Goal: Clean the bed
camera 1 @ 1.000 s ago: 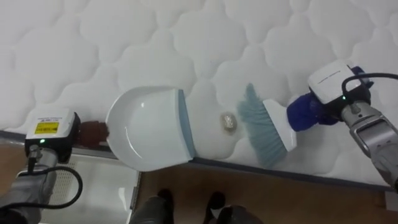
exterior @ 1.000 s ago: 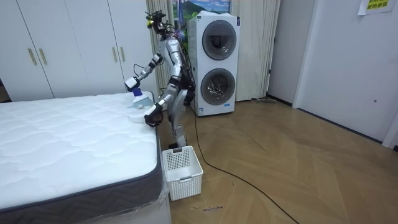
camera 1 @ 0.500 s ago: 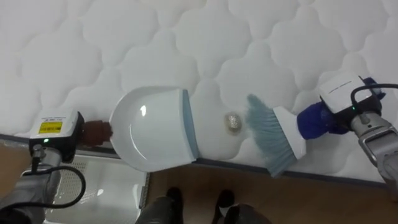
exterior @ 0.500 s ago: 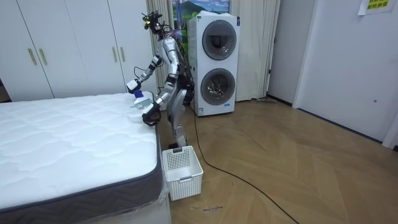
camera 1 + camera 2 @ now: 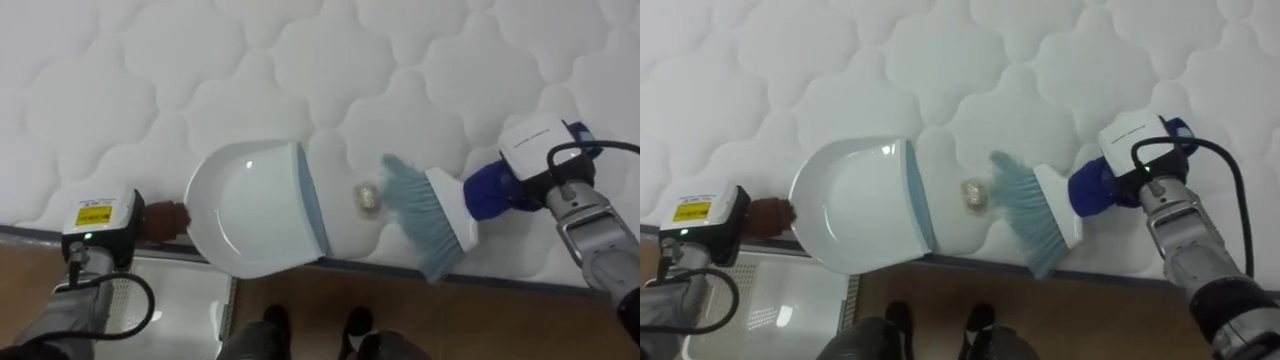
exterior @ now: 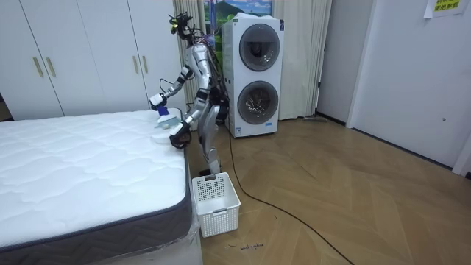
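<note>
Bed [image 5: 200,60] edge, mid-sweep: brush [image 5: 430,215] at the right hand [image 5: 545,160] waits just beside 1 scrap [image 5: 367,197], likely next pushed into the left hand's [image 5: 100,225] dustpan [image 5: 250,210]; both tools are gripped by their handles.

I could read nothing. A yellow rectangular label [image 5: 97,214] with dark print sat on the white box at my left wrist [image 5: 125,238], its characters too small to make out. The white box at my right wrist [image 5: 535,145] bore faint grey print, also illegible. In the room view, a yellow-green paper sign [image 6: 444,6] on the wall carried dark characters I couldn't decipher.
</note>
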